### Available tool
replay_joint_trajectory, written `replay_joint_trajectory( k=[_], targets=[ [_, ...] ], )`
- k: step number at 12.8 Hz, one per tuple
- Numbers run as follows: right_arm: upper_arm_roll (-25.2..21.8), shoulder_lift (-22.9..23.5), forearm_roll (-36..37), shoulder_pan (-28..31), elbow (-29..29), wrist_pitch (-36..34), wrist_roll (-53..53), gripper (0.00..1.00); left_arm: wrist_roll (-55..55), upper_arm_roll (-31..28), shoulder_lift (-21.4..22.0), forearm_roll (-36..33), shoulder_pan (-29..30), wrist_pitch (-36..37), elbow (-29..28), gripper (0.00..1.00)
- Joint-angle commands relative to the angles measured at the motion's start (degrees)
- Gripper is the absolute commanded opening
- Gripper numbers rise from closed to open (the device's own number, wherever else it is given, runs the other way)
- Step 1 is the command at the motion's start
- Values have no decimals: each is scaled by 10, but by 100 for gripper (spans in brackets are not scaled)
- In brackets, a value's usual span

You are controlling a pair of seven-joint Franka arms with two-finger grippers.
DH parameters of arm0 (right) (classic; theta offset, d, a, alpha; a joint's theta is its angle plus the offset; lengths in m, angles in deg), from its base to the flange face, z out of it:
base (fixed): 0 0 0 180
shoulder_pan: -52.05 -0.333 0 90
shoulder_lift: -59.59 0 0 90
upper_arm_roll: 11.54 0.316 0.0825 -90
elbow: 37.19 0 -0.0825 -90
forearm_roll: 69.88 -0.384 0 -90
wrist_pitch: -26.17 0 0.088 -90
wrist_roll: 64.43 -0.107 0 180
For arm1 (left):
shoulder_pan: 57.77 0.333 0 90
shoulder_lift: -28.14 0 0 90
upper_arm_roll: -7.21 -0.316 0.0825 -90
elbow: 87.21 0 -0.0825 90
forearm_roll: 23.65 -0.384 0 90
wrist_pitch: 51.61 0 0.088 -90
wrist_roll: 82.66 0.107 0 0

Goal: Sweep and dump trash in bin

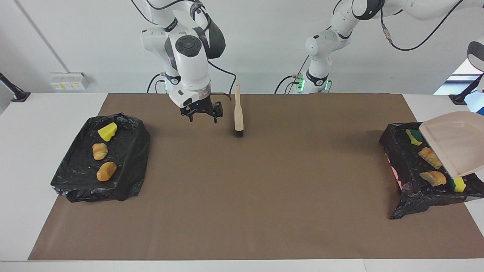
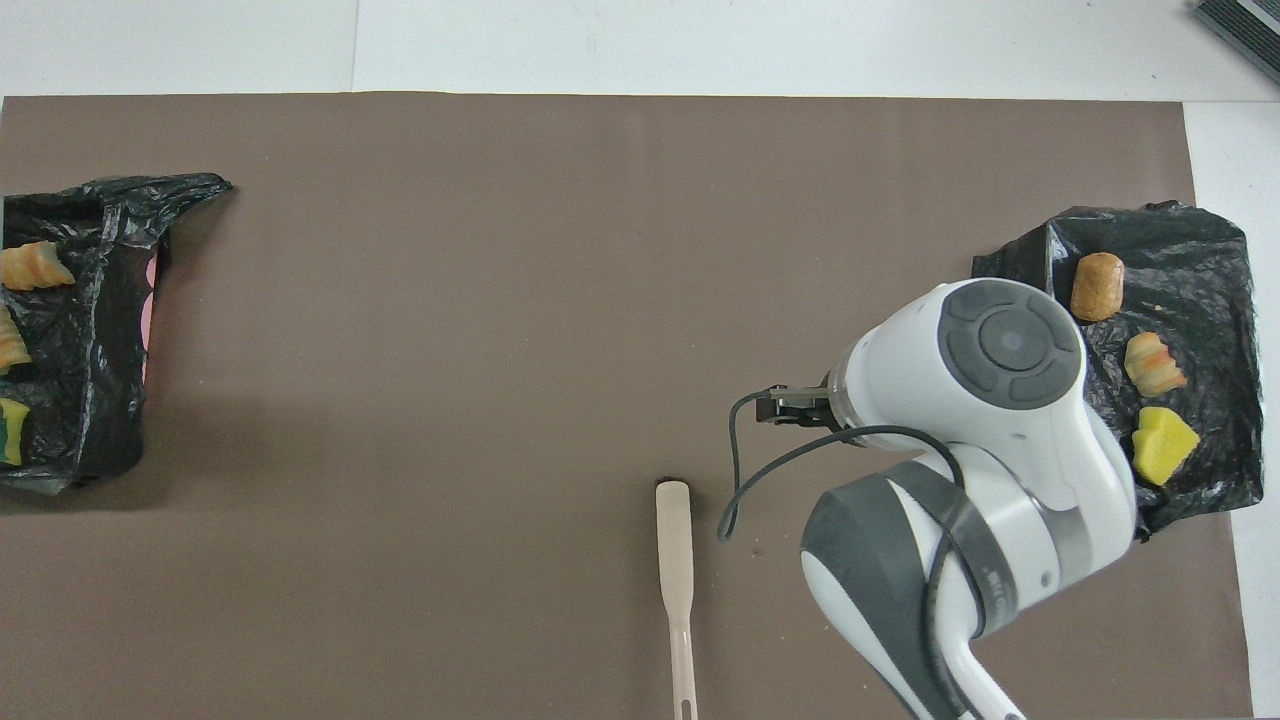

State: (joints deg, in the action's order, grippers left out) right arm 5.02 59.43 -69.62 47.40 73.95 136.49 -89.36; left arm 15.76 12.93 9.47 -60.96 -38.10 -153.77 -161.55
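Brown paper (image 1: 242, 196) is covering most of a white table (image 1: 22, 151), and a plain white wall is standing by the robots. Some little yellow stickers are sitting on a wall plate (image 1: 69, 81), but their writing is too tiny to read. The right gripper (image 1: 202, 112) is hanging over the brown paper with its two fingers spread wide apart, and it is holding nothing and touching nothing. A brush (image 1: 238, 117) is lying flat on the paper just beside it, with its handle pointing at the robots. The left gripper is hiding past the picture's edge and is squeezing shut on a dustpan (image 1: 453, 147), which is hanging tilted over the first bin (image 1: 397, 151) at the left arm's end of the table. Four trash pieces are lying in that bin: a yellow-green sponge (image 1: 414, 136), two bread lumps (image 1: 429, 156), and a yellow sponge (image 1: 458, 184) peeking out from under the dustpan. Three more are lying in the second bin (image 1: 132, 177) at the right arm's end: a yellow chunk (image 1: 107, 131) and two tan lumps (image 1: 100, 151), all well apart from the right gripper.
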Motion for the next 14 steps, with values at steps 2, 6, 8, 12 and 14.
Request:
replay_joint_trajectory(
  k=[2, 6, 8, 12, 14],
  targets=[
    [6, 3, 31, 64, -83, -52, 63, 100, -69, -8, 14, 101, -36, 28, -26, 0],
    [-32, -6, 31, 80, -133, -102, 131, 100, -262, -8, 13, 165, -118, 34, -80, 0],
    [-79, -25, 30, 60, -146, -129, 133, 100, -399, -7, 6, 195, -159, 26, -106, 0],
    [-180, -27, 19, 8, -181, -186, 199, 100, -670, -7, 4, 274, -266, 12, -143, 0],
    [-199, -27, 17, 12, -220, -237, 210, 100, -809, -7, -9, 304, -323, 0, -147, 0]
  ],
)
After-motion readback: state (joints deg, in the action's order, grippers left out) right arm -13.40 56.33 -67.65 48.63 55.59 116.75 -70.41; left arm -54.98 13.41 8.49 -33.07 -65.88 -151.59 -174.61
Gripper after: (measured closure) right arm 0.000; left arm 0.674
